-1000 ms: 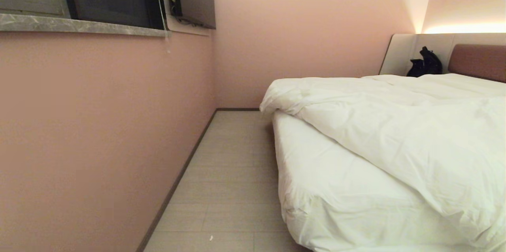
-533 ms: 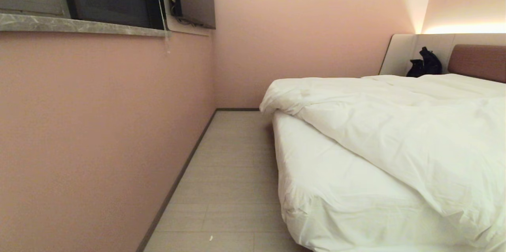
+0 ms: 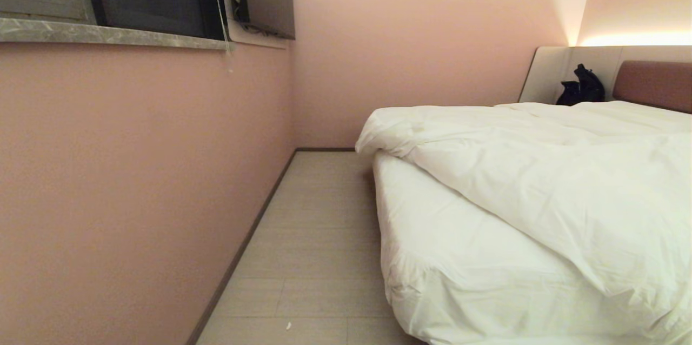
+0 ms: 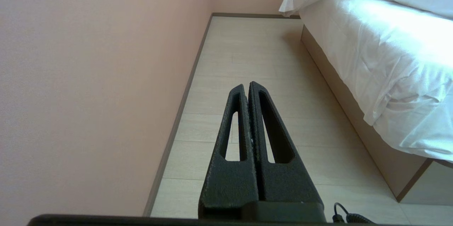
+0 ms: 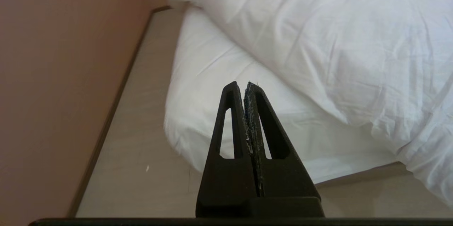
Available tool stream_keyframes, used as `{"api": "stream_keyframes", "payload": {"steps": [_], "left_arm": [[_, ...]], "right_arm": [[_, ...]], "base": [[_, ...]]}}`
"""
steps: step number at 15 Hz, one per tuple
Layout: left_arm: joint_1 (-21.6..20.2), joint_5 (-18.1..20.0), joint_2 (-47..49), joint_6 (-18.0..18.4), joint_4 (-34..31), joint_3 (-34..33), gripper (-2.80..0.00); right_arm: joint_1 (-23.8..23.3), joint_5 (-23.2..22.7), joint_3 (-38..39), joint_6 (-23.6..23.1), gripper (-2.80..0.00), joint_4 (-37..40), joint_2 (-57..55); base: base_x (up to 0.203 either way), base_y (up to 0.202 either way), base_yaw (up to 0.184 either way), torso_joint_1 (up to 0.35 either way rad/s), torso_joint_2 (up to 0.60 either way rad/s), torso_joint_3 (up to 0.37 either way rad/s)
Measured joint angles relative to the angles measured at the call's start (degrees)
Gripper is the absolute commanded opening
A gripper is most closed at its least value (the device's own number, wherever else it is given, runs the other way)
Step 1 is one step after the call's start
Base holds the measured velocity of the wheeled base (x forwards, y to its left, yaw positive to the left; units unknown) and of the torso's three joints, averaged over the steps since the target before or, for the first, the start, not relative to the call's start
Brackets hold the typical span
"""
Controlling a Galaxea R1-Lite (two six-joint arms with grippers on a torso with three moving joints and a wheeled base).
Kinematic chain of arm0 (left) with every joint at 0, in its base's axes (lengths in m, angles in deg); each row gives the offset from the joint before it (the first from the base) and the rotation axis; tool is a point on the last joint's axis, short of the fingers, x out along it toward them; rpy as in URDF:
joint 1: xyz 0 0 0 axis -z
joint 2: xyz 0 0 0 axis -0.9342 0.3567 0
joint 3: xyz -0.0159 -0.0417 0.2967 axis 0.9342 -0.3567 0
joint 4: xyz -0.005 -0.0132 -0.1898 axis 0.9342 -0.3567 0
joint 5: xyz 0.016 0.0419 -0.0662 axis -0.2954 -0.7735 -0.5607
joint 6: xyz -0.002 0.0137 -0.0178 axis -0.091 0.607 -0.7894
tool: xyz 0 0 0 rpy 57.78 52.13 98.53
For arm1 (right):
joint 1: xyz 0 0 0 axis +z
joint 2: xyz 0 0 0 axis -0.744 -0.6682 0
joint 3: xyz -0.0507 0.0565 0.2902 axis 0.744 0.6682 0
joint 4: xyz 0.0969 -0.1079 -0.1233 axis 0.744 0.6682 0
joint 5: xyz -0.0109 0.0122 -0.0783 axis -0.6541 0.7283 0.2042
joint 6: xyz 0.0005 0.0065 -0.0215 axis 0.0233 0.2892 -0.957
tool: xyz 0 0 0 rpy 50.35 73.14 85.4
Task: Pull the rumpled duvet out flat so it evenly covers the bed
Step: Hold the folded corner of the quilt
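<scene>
A: What is the duvet (image 3: pixel 540 172)?
B: Puffy white cloth, matt, softly creased. Beneath it the bed (image 3: pixel 465 274) wears a thinner, smoother sheet.

A: And beside the bed?
B: Floor (image 3: pixel 319 226) of pale matt wood-look planks; wall (image 3: pixel 135 183) of flat pink paint; sill (image 3: pixel 108 34) of veined grey stone.

A: The left gripper (image 4: pixel 248 85)?
B: Black, grainy, matt.

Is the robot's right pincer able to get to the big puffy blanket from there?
Probably yes. The right pincer, shut, points at the bare sheet with the duvet just beyond; nothing stands between.
</scene>
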Motion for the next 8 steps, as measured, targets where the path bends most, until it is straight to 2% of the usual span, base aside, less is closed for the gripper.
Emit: {"api": "stream_keyframes", "payload": {"steps": [4, 8], "left_arm": [[0.0, 0.0, 0.0, 0.0, 0.0, 0.0, -2.80], [0.0, 0.0, 0.0, 0.0, 0.0, 0.0, -2.80]], "right_arm": [[-8.1, -1.9, -12.4, 4.9, -2.80, -3.9, -25.5], [-17.0, -4.8, -28.5, 9.9, -2.80, -3.9, -48.1]], "base": [[0.000, 0.000, 0.000, 0.000, 0.00, 0.000], [0.000, 0.000, 0.000, 0.000, 0.00, 0.000]]}}
